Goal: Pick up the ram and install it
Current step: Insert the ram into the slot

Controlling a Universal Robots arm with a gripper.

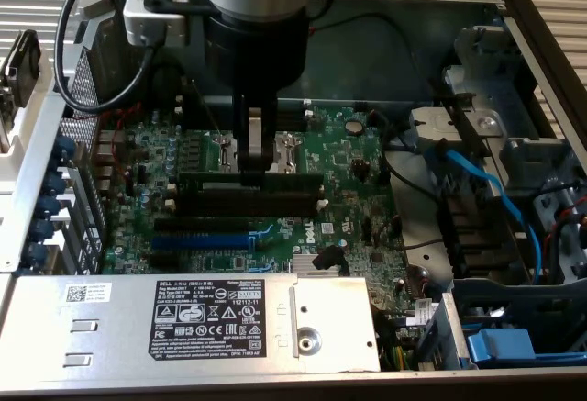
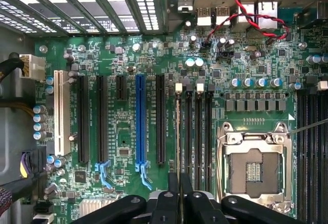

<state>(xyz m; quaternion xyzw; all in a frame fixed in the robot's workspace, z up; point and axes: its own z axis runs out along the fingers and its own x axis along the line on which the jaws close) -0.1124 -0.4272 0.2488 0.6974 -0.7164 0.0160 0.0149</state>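
The grey power supply [image 1: 220, 314] with its black label lies nearest, on the camera side of the CPU socket [image 1: 289, 147]. To the exterior view's left of the socket, toward the power supply, sits the blue slot [image 1: 200, 238]. Just in front of the socket the ram [image 1: 206, 182] stands on edge along a black slot, with the other black slots [image 1: 248, 205] beside it. I cannot tell whether it is fully seated. The gripper [image 1: 260, 168] hangs straight down by the socket, its fingers pinched together on the ram's top edge. To the exterior view's right of the socket, a blue cable [image 1: 486, 190] crosses the drive bay.
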